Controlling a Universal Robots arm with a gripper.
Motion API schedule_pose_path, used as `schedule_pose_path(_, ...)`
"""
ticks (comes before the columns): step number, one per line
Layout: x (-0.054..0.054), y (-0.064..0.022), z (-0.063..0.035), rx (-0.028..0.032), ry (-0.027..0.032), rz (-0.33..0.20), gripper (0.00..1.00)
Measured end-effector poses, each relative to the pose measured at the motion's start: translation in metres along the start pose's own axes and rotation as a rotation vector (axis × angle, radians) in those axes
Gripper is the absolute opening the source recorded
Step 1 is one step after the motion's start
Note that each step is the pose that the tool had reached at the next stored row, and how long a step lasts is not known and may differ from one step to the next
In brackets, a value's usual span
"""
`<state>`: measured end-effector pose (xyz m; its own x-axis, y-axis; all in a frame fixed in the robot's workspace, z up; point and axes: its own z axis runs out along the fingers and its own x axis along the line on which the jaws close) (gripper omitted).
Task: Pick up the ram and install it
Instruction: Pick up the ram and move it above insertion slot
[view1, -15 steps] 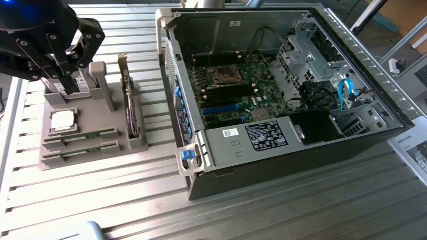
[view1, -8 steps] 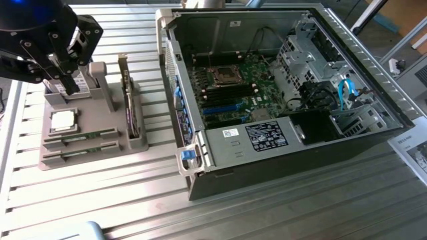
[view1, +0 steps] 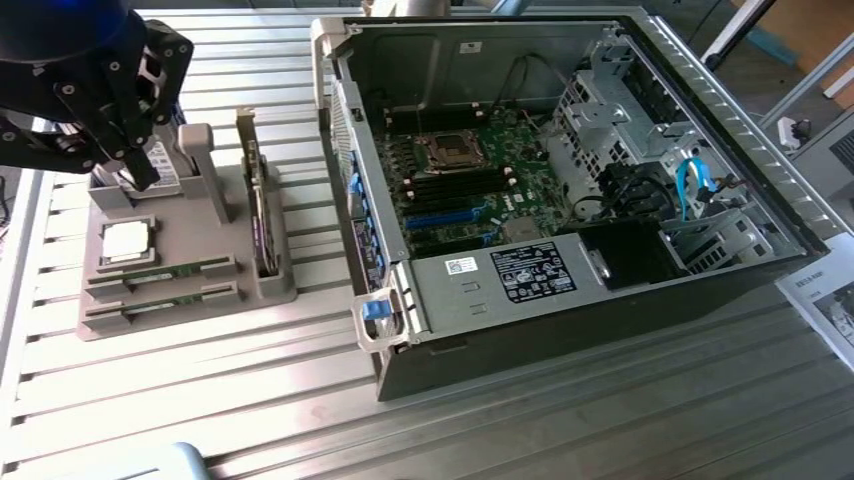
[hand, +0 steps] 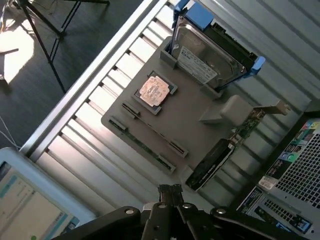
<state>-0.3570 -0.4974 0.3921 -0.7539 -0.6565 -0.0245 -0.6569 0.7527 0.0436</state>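
Pickup not yet made: the gripper (view1: 134, 178) hung closed and empty above the hard drive (hand: 205, 52) end of the holder (view1: 94, 325).
The ram (view1: 163, 272) lay untouched in a slot of the holder, a second stick (view1: 158, 300) just beside it, with the processor (view1: 124, 240) and a card (view1: 256, 200) stored alongside. The open computer case (view1: 561, 330) held the motherboard (view1: 467, 180). A grasp would likely need the fingers parted and lined up with the stick's long edge.
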Motion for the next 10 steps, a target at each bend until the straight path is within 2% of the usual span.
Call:
schedule_pose_path(4, 0.0000, 0.0000, 0.0003, -0.0035, 0.0062, -0.143, 0.12)
schedule_pose_path(5, 0.0000, 0.0000, 0.0005, -0.0049, 0.0088, -0.201, 0.12)
schedule_pose_path(6, 0.0000, 0.0000, 0.0006, -0.0058, 0.0103, -0.237, 0.12)
schedule_pose_path(10, 0.0000, -0.0001, 0.0009, -0.0075, 0.0138, -0.314, 0.12)
